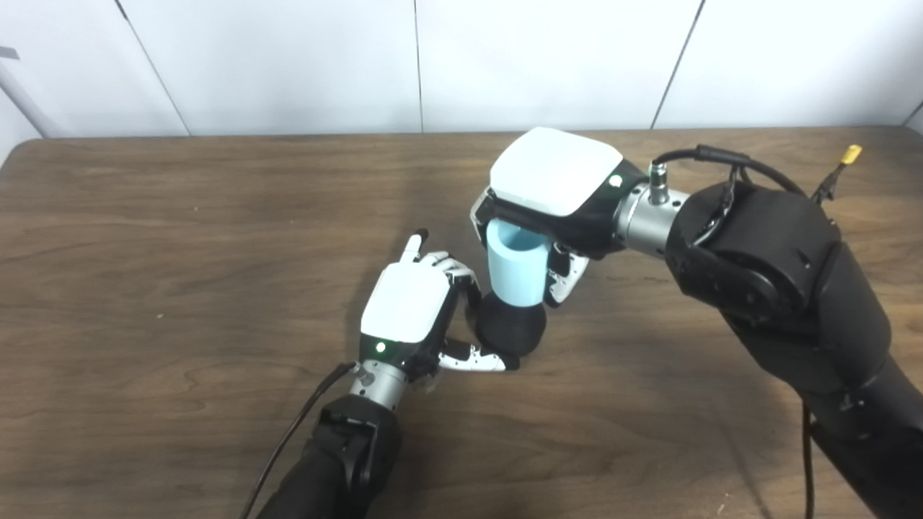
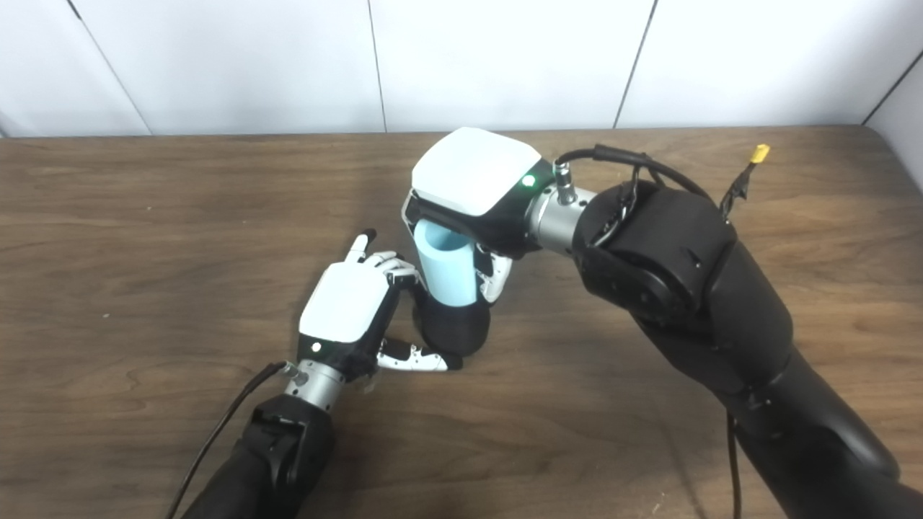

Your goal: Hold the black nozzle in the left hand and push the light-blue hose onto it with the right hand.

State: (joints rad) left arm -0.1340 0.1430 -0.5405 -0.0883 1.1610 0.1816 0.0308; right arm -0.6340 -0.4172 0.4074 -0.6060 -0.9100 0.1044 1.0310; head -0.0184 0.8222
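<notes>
- Rounded black plastic nozzle (image 1: 510,328) stands on the brown wooden table (image 1: 180,238), gripped by the left hand (image 1: 412,306), thumb and fingers closed around its base
- Light-blue cylindrical hose (image 1: 516,265) sits upright on the nozzle's top, its lower end touching it
- Right hand (image 1: 551,189) clasps the hose from above, fingers wrapped on both sides

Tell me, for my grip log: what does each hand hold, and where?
Left hand grips the black nozzle at its bulb; right hand grips the light-blue hose near its top.
</notes>
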